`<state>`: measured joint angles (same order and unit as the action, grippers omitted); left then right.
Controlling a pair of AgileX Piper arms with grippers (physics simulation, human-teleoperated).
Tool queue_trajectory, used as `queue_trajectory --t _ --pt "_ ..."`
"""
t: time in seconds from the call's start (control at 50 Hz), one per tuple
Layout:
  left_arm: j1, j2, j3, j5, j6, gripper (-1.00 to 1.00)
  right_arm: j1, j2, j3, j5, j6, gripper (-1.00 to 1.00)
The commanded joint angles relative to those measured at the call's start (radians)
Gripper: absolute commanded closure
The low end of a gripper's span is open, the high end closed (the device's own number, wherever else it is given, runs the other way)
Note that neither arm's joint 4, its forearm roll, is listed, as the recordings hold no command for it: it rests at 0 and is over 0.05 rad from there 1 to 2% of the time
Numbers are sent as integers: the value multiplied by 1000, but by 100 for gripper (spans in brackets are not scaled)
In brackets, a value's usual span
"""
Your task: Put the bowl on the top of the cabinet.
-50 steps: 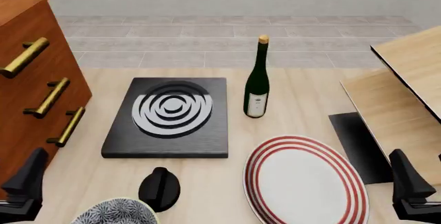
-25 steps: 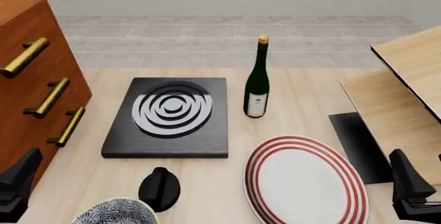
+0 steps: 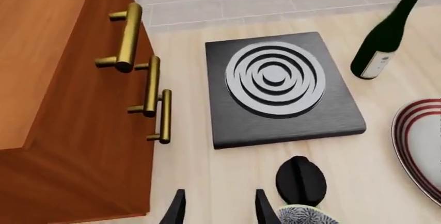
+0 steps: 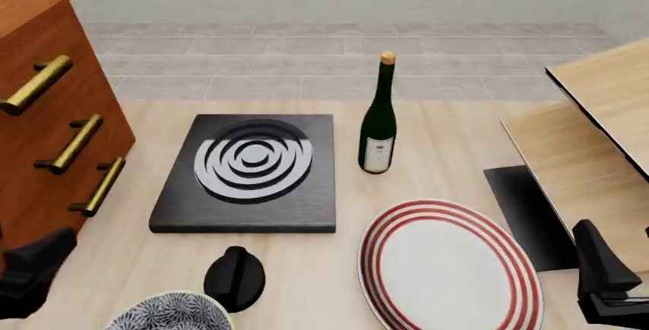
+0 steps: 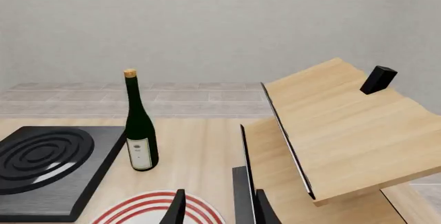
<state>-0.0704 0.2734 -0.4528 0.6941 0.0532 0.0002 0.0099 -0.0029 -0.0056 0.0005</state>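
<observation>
Desk is light wood; tiled floor behind its far edge.

Cabinet: reddish-brown, three brass bar handles, stands at the desk's left edge, drawer fronts facing the middle. Its flat top shows in the left wrist view.

Light-wood boards with black edges are stacked at the right edge, a small black block on the upper one.

Black slab with a silver ring pattern lies mid-desk, just beside the cabinet front.

White plate with red rings sits at the near edge, right of centre.

Green wine bottle, upright, stands beyond the plate, right of the slab.

Bowl, blue-and-white floral, is at the near edge toward the left corner, cut off by the frame. It rests on the desk, not on the cabinet. Black round knob is just beside it on the far side.

Left gripper: fingers apart, nothing between them, near the cabinet's base and beside the bowl, not touching it.

Right gripper: fingers likewise parted and empty, at the near right corner past the plate.
</observation>
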Motion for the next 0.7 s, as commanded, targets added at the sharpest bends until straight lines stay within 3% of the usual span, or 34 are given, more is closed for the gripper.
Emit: queue_trajectory --t 0.02,0.7 --pt "-23 78 -36 79 -12 -100 0 0 0 0 0 -100" --pt "-53 144 -92 178 10 -100 0 0 0 0 0 -100"
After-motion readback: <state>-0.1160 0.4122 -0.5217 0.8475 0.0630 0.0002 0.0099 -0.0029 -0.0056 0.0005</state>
